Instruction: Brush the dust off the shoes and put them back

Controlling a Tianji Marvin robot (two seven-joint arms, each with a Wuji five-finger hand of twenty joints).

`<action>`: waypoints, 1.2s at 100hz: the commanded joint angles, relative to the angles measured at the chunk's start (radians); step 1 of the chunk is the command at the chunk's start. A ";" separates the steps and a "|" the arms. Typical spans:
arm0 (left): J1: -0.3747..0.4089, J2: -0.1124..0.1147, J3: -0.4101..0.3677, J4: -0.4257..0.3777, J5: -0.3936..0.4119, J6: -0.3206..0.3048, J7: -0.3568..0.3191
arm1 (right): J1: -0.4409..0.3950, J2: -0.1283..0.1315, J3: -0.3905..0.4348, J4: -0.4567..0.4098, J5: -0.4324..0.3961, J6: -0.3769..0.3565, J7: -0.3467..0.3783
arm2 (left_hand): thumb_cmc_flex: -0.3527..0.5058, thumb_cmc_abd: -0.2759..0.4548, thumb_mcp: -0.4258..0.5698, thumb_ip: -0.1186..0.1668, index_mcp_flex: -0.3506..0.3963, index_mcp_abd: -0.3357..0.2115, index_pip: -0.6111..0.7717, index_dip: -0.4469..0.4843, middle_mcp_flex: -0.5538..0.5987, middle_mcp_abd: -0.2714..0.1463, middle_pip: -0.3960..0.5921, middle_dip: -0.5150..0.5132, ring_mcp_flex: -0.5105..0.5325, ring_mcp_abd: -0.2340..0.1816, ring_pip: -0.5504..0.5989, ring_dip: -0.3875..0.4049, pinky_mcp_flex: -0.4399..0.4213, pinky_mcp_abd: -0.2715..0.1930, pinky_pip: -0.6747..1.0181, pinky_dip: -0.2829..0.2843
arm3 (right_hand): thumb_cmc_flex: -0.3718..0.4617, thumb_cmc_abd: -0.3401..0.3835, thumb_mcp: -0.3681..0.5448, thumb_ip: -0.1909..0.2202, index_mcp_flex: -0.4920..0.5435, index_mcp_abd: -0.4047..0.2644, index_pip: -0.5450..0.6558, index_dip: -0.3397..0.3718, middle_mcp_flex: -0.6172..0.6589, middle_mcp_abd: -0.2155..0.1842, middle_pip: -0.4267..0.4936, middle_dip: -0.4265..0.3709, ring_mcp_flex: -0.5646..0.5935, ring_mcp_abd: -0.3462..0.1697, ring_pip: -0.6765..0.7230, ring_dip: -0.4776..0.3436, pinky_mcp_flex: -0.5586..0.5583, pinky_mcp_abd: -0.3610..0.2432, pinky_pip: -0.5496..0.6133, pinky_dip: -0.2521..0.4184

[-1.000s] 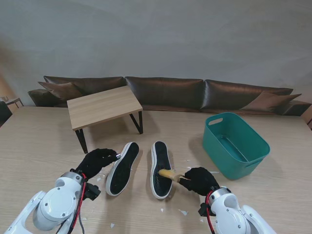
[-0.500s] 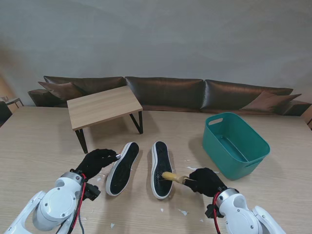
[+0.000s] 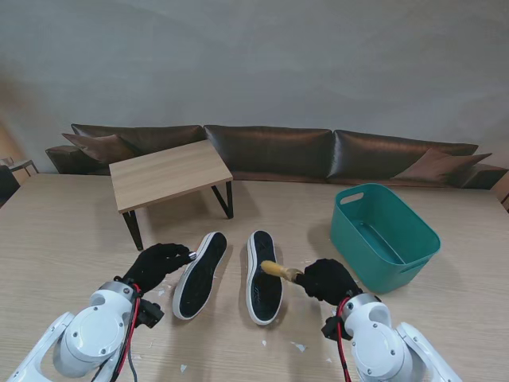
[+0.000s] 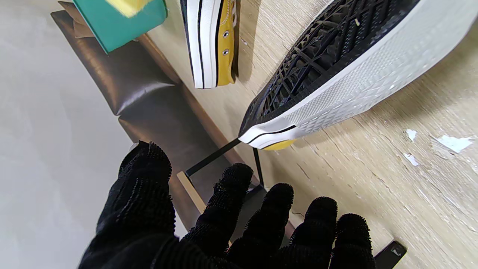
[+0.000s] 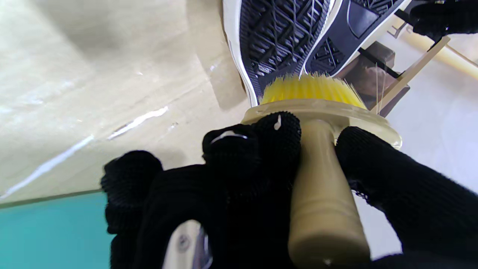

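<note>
2 yellow canvas sneakers with white rubber sidewalls lie sole-up, side by side, on the light wood-grain table: the left shoe tilted on its edge, the right shoe flatter, both showing black lattice-tread soles. The right hand, in a black knit glove, has its fingers wrapped around the cream plastic handle of a brush with yellow bristles, and the bristle head rests over the right side of the right shoe's sole, about midway along it. The left hand, also gloved in black, sits just beside the left shoe's outer edge with its fingers spread and released, holding nothing; I cannot tell if it touches the shoe. Small white flecks lie scattered on the table near the shoes. A teal plastic tub stands to the right, a small wooden side table with black legs farther from me on the left, and a dark brown leather sofa behind.
</note>
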 commanded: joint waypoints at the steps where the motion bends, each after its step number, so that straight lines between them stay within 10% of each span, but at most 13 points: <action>1: 0.002 -0.002 0.000 -0.003 -0.003 0.004 -0.020 | 0.026 -0.019 -0.017 -0.001 -0.009 0.012 0.006 | 0.035 0.030 -0.025 0.045 0.018 0.008 -0.002 0.002 0.007 0.008 -0.001 -0.001 -0.007 0.019 0.005 0.004 -0.008 -0.002 -0.029 0.008 | 0.072 0.020 0.097 0.022 0.119 0.095 0.047 0.027 0.063 0.029 0.025 -0.009 -0.020 -0.077 0.021 0.008 0.389 0.028 0.035 0.028; 62: -0.003 -0.003 0.001 0.002 -0.003 0.010 -0.020 | 0.275 -0.080 -0.258 0.210 -0.066 0.126 -0.161 | 0.035 0.031 -0.025 0.045 0.018 0.009 -0.002 0.002 0.007 0.009 -0.001 0.000 -0.008 0.020 0.006 0.004 -0.008 -0.002 -0.029 0.008 | 0.069 0.028 0.089 0.018 0.110 0.088 0.042 0.031 0.060 0.022 0.005 -0.006 -0.020 -0.078 0.006 0.001 0.385 0.031 0.015 0.020; 120: -0.006 -0.002 0.003 0.006 -0.003 0.010 -0.021 | 0.076 -0.019 -0.100 0.120 -0.072 -0.041 -0.026 | 0.035 0.033 -0.026 0.045 0.020 0.011 -0.002 0.002 0.006 0.011 -0.001 0.000 -0.010 0.019 0.004 0.004 -0.009 -0.003 -0.029 0.009 | 0.068 0.028 0.087 0.020 0.109 0.086 0.041 0.032 0.061 0.023 0.002 0.002 -0.019 -0.081 0.004 -0.001 0.385 0.032 0.014 0.019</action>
